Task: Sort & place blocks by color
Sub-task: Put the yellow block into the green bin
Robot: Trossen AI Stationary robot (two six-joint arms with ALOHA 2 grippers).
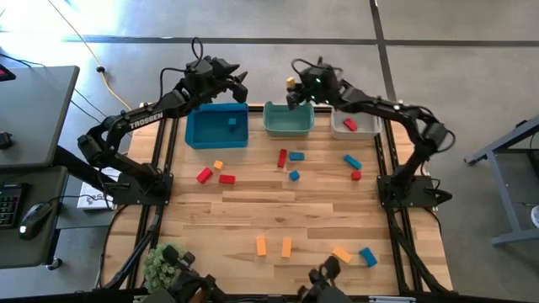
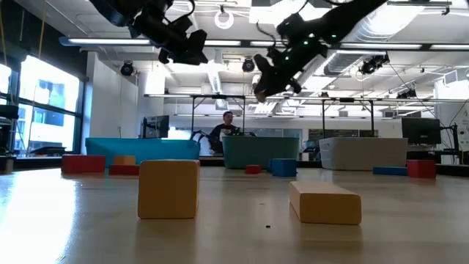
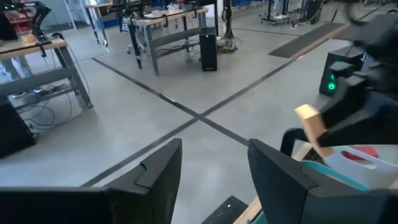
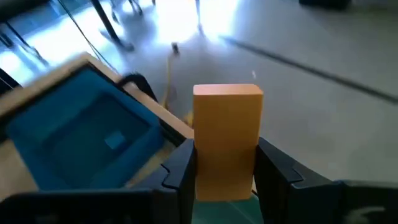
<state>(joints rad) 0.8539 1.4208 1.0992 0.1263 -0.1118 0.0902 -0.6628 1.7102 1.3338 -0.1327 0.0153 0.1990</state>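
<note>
My right gripper [image 1: 294, 91] is shut on an orange block [image 4: 227, 143] and holds it up by the middle of the teal bin's far edge. My left gripper [image 1: 237, 82] hovers open over the far edge of the blue bin [image 1: 217, 128], with nothing between its fingers [image 3: 158, 171]. A blue block [image 1: 232, 123] lies in the blue bin, and a red block [image 1: 349, 124] lies in the white bin [image 1: 354, 126]. Several red, blue and orange blocks lie flat on the table, among them a red one [image 1: 282, 158] and an orange one [image 1: 261, 245]. My right gripper pinches the orange block by two opposite sides of its lower part [image 4: 225, 177], one finger on each side. The fingers come from the table's right, slanting downward. The block's free end [image 4: 227, 93] sticks out past the fingertips, and the block is lifted clear of bin and table.
The three bins stand in a row along the table's far edge. Loose blocks lie in a band mid-table [image 1: 296, 156] and along the near edge [image 1: 368, 257], with bare wood between them. A person [image 2: 228, 125] sits in the room beyond the table.
</note>
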